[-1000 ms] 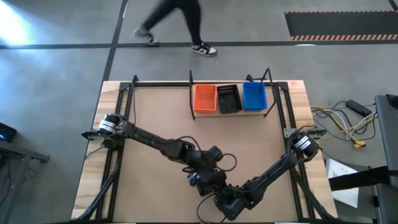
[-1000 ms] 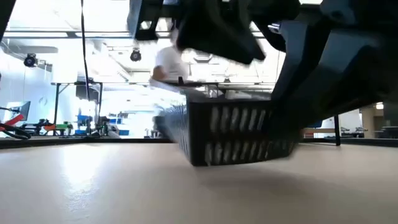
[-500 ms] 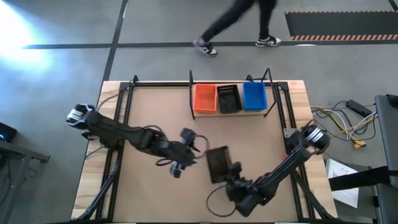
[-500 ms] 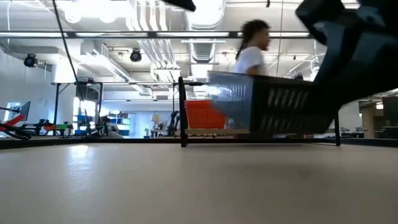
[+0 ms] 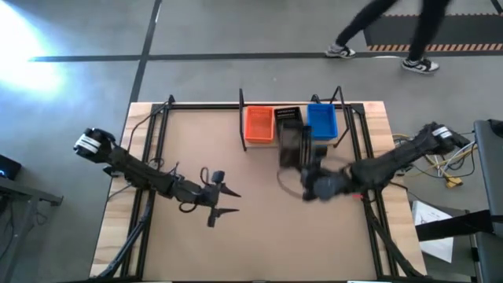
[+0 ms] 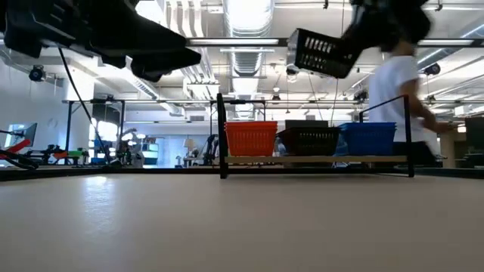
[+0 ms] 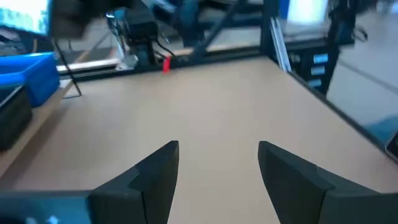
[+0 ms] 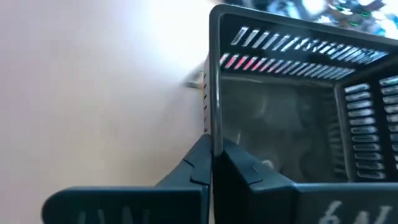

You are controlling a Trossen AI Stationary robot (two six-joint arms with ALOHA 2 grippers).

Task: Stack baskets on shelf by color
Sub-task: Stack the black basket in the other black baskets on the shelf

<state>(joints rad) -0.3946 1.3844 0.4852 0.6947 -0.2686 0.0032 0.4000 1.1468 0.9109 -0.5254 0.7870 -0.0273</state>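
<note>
The shelf (image 5: 343,126) stands at the table's far edge. On it sit an orange basket (image 5: 258,124), a black basket (image 5: 288,116) and a blue basket (image 5: 321,122), side by side. My right gripper (image 5: 303,167) is shut on a second black basket (image 6: 325,53), held high in front of the shelf's middle. My left gripper (image 5: 229,201) stands open over the bare table at the left of centre, with nothing between its fingers (image 7: 163,163). My right gripper pinches one side wall of the black basket at its rim (image 8: 214,127), one finger inside the basket and one outside. The fingers come from the table's right and near side, slanting down. The basket is lifted clear of table and shelf, tilted, its open top up.
Black rails (image 5: 154,149) run along the table's left and right sides. Cables (image 5: 436,157) lie beyond the right edge. A person (image 6: 401,91) walks past behind the table's far edge. Bare tabletop (image 5: 259,236) lies between the arms and the near edge.
My left gripper has opened, let go of the black basket and drawn back toward the table's left edge. My right gripper has carried the basket from near the front edge up and toward the shelf; the basket is now lifted clear and tilted.
</note>
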